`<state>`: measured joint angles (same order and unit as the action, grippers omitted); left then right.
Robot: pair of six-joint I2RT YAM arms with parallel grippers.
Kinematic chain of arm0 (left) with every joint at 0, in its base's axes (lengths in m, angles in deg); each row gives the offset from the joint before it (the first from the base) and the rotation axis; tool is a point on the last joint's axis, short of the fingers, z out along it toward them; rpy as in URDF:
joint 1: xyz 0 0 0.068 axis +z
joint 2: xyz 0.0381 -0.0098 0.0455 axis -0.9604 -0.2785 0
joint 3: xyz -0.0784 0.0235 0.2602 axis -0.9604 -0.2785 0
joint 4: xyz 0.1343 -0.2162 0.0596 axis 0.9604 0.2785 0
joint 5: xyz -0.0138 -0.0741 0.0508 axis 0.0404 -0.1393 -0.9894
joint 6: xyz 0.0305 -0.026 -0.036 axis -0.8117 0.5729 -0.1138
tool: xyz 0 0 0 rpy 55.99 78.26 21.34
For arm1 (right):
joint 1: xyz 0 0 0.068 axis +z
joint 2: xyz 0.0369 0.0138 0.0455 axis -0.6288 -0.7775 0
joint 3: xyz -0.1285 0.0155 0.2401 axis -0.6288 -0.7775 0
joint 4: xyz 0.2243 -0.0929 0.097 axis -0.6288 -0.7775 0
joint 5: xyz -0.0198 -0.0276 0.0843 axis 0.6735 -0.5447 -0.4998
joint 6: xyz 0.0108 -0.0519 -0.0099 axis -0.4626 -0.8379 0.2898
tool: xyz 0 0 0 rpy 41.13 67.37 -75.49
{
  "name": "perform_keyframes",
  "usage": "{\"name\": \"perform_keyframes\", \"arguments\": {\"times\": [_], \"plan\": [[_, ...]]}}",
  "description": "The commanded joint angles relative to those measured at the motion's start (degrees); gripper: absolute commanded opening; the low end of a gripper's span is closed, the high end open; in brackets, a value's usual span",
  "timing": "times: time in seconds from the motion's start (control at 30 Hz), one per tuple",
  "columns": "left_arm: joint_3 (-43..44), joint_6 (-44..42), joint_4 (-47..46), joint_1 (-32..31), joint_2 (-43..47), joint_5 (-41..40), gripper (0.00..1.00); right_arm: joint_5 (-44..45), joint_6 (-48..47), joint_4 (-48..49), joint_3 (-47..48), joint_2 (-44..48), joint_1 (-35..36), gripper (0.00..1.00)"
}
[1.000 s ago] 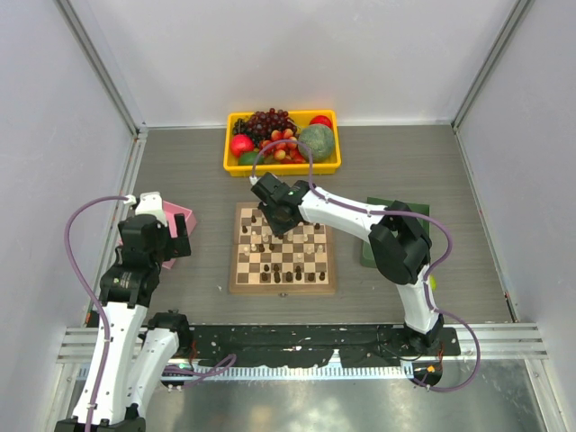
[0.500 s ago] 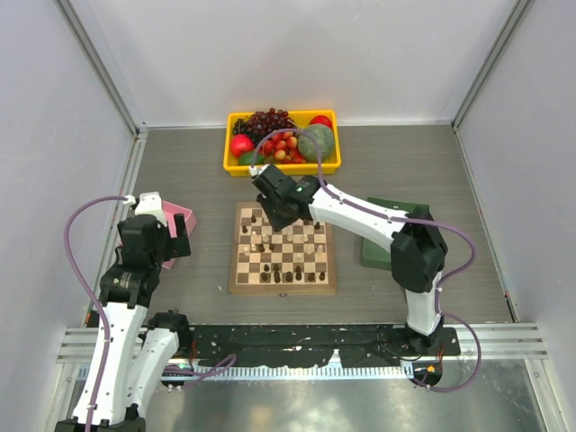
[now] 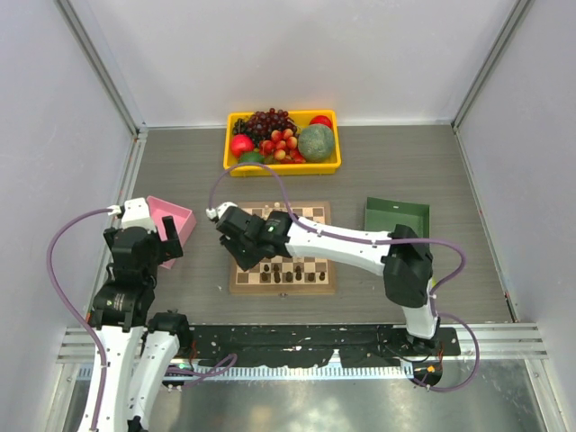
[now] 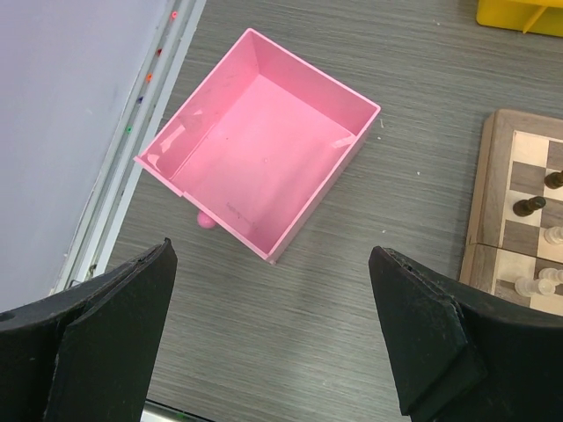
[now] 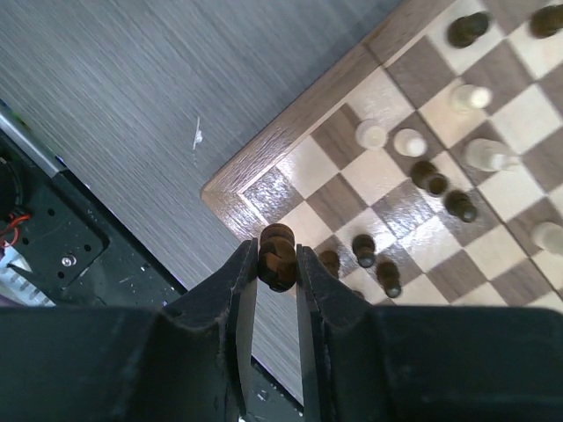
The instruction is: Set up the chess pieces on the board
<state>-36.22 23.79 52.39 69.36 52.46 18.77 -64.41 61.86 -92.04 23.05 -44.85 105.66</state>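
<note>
The board lies mid-table with cream and dark chess pieces scattered on it. My right gripper hangs over the board's near left corner, shut on a dark brown chess piece. In the right wrist view the corner squares of the board sit just under that piece. Other dark pieces stand on the squares beside it, and cream ones a little further in. My left gripper is open over bare table, with nothing between its fingers.
A pink tray lies just beyond the left gripper, left of the board, and holds nothing. A yellow bin of fruit stands at the back. A green tray sits right of the board. The black arm rail runs near the board's front edge.
The right arm has swung from the board's far middle part to its near left corner, carrying the dark piece. The left arm has shifted slightly left and up.
</note>
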Motion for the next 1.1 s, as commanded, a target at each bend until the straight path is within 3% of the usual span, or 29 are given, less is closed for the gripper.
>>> {"name": "perform_keyframes", "arguments": {"times": [0.0,1.07], "plan": [[0.0,0.7,-2.4,0.2,0.4,-1.7,0.99,-0.8,0.6,0.4,2.3,-3.0,0.7,0.19],[0.0,0.4,-2.3,0.3,-0.8,-1.0,0.99,0.4,0.6,0.3,-2.9,-5.9,1.9,0.2]]}}
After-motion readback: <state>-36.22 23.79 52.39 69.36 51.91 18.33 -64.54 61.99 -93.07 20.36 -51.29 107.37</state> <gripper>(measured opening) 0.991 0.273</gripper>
